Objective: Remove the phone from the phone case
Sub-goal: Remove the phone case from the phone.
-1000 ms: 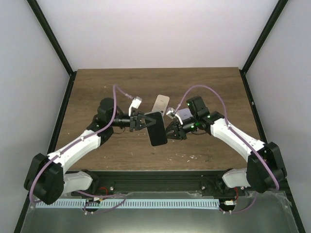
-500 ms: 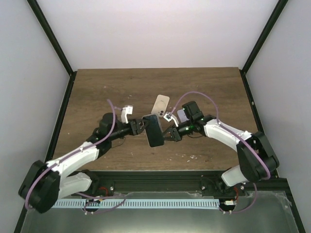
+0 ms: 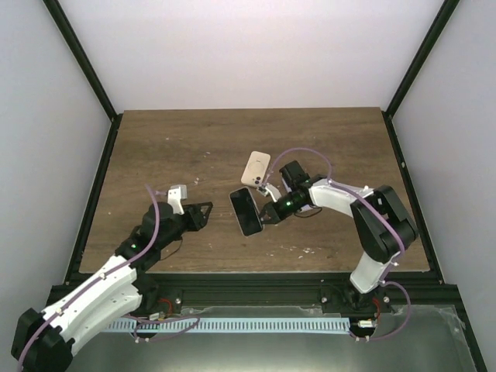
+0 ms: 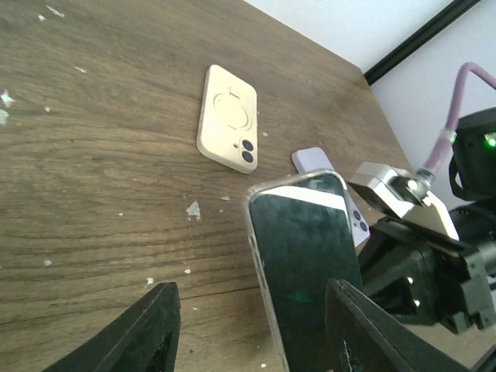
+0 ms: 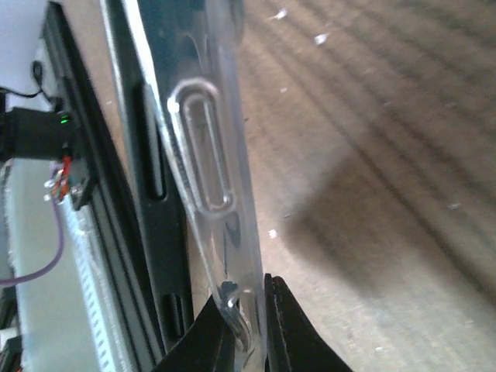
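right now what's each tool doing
Left tool: open, holding nothing.
Right tool: shut on the case.

I note a cream rounded-rectangle case (image 3: 256,168) lying flat mid-table on the brown wooden tabletop (image 3: 178,147); a small lilac slab (image 4: 312,160) sits near-right of it.

No legible text, labels, brands or numbers anywhere in view.

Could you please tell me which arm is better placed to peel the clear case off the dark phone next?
Right, probably. The right gripper is pinched on the rim of the clear plastic case around the black-screened phone, whereas the left gripper stands open, apart from it.
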You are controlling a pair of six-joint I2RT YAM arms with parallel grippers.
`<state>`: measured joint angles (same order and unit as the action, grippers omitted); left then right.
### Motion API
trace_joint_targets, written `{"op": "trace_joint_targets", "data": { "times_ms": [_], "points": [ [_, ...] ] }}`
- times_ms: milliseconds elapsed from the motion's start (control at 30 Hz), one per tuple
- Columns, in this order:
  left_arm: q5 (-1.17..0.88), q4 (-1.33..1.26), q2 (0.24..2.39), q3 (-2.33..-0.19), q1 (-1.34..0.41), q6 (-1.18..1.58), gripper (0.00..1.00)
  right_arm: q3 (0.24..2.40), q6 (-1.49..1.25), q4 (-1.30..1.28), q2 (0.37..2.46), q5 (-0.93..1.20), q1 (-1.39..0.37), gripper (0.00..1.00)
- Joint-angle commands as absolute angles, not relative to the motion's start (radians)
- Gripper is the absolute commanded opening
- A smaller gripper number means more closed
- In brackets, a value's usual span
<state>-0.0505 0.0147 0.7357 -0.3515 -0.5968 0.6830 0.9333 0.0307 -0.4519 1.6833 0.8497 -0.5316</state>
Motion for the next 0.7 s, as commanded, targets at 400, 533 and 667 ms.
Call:
{"op": "trace_joint_targets", "data": {
  "times_ms": [400, 533, 667],
  "points": [
    [0.046, 0.248, 0.763, -0.493, -0.702, 0.511, 0.40, 1.096, -0.223, -0.638, 1.625, 0.345, -0.545, 0.01],
    [0.120, 0.201, 0.837, -0.515, -0.838, 0.526, 0.44, 1.059, -0.278, -0.690, 1.559, 0.254, -0.542, 0.01],
    [0.172, 0.135, 0.959, -0.544, -0.951, 0.529, 0.47, 1.028, -0.327, -0.715, 1.531, 0.315, -0.530, 0.01]
  ]
}}
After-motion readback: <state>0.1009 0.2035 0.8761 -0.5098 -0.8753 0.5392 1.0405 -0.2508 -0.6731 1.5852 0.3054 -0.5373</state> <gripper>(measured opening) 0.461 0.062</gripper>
